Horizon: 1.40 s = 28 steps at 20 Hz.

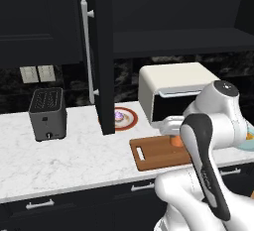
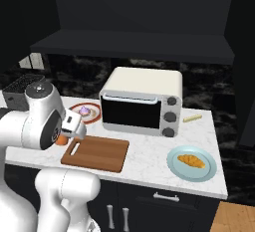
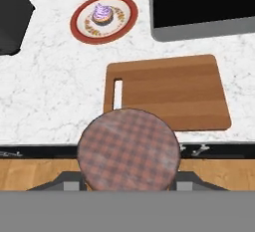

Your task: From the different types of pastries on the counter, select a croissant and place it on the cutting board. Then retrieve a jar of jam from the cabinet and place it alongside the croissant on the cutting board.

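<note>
Jam jar (image 3: 128,149) is clamped in the gripper (image 3: 128,183), jaws closed on it, held up over the counter (image 3: 50,101) edge near the board's (image 3: 169,92) handle end. Croissant (image 2: 192,161) sits on a blue plate (image 2: 175,169), well apart from the board.

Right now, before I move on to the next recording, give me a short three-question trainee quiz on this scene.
1. True or false: the croissant lies on the cutting board.
2. The end effector is shut on: A) the jam jar; B) a spoon; C) the toaster.
3. What sits on the red-rimmed plate?
Key: 1 false, it is on the blue plate; 2 A; 3 the frosted cupcake.
</note>
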{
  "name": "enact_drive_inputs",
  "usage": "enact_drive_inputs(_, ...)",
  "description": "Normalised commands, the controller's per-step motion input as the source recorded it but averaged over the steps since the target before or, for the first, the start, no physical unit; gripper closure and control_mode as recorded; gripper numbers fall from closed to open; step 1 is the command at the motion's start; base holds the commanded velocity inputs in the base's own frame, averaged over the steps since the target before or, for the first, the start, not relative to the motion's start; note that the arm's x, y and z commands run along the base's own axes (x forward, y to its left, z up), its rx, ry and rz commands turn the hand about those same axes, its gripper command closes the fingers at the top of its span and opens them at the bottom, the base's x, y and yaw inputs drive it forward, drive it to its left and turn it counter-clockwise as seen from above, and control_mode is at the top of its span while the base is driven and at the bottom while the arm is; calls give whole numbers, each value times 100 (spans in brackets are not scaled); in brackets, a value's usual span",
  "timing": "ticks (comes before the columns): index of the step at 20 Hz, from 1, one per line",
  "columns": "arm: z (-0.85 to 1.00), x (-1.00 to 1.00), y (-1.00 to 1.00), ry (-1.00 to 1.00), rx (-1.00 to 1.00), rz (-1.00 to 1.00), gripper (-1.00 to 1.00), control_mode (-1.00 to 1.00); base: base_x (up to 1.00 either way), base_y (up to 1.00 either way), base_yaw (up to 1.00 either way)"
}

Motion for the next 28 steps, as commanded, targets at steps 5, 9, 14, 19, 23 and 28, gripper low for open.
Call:
enact_drive_inputs(5, -64, -8, 1, 1, -12, -8, 100, -100, 0, 0, 0)
enact_drive_inputs(9, -100, -13, 0, 0, -27, -10, 100, -100, 0, 0, 0)
enact_drive_inputs(14, -66, 0, 1, 0, -3, -6, 100, -100, 0, 0, 0)
enact_drive_inputs(19, -30, 60, 0, -20, 4, 0, 100, -100, 0, 0, 0)
enact_drive_inputs(23, -22, 99, 3, -47, 0, -2, 100, -100, 0, 0, 0)
enact_drive_inputs(28, -33, 1, 4, -13, 2, 0, 100, -100, 0, 0, 0)
